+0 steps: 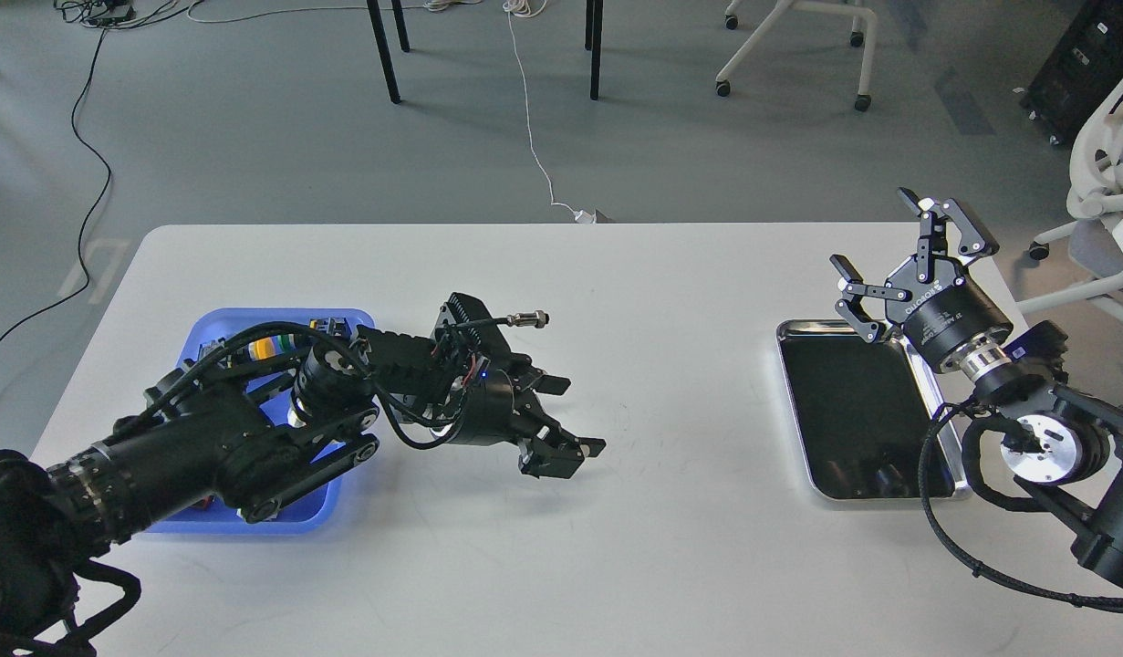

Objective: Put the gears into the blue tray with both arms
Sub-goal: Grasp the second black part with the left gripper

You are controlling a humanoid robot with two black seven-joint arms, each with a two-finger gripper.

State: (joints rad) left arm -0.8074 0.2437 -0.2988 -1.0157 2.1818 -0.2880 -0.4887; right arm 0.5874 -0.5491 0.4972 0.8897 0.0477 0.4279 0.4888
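The blue tray (213,327) lies at the table's left, mostly covered by my left arm. I cannot make out any gears in it or anywhere on the table. My left gripper (572,418) reaches out to the right of the tray, low over bare white tabletop, open with nothing between its fingers. My right gripper (894,251) hovers over the far right corner of the silver-rimmed tray. Its fingers are spread wide and hold nothing.
A black-bottomed tray with a shiny silver rim (853,401) lies at the right with only dim dark shapes near its front. Coloured-capped parts (271,347) show in the blue tray behind my left arm. Table legs, cables and office chairs stand on the floor beyond.
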